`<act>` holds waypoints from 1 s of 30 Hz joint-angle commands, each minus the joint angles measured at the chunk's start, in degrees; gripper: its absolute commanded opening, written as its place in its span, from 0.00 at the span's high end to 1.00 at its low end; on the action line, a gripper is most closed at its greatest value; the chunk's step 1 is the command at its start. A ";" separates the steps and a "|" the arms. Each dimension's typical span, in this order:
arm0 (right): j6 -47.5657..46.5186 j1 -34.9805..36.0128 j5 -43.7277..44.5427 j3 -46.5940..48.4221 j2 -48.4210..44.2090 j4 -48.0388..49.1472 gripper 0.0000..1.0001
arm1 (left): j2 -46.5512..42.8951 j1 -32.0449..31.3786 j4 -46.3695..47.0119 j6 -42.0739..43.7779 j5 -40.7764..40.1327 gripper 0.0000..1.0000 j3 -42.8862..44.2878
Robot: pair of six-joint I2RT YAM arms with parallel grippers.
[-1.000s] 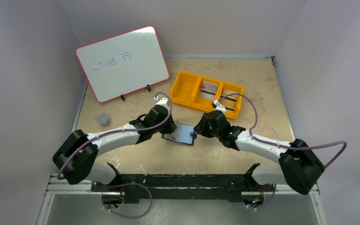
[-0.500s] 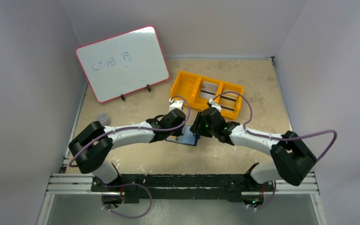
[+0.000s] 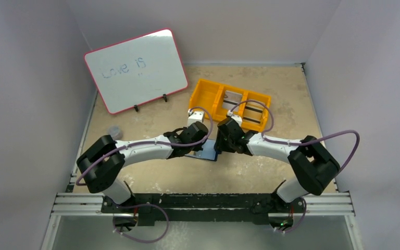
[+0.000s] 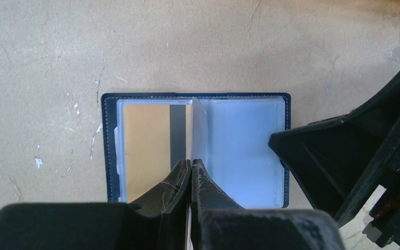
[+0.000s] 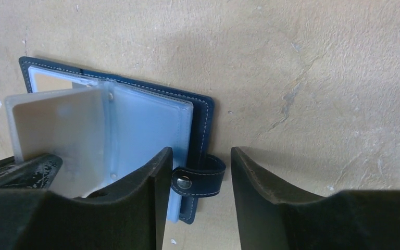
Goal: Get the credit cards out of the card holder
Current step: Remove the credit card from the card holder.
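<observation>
Navy card holder (image 4: 109, 146) lies open at the middle of the tabletop (image 3: 291, 94) as the spread right gripper (image 5: 200, 152) has just moved in astride its snap tab (image 5: 198, 177) and the left gripper (image 4: 191, 166) pinches a clear pocket leaf (image 4: 200, 125) upright, leaving the striped credit card (image 4: 146, 146) bared yet still sleeved.

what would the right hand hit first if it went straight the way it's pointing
Probably the snap tab of the wallet, lying right in the open right hand's gap; then the table. Depth is unclear.
</observation>
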 commanded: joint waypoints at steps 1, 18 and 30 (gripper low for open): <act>0.86 0.32 1.20 0.12 -0.93 -2.61 0.58 | -0.65 -0.69 -0.89 -0.73 -3.48 0.98 2.79; 5.28 -0.40 -2.94 -8.14 -8.89 0.32 0.69 | 2.62 -2.92 -4.57 -0.62 -8.38 0.97 6.55; 6.46 -4.46 -7.66 -14.70 -13.18 5.61 0.90 | 4.89 -5.50 -1.03 2.88 -2.60 0.80 8.25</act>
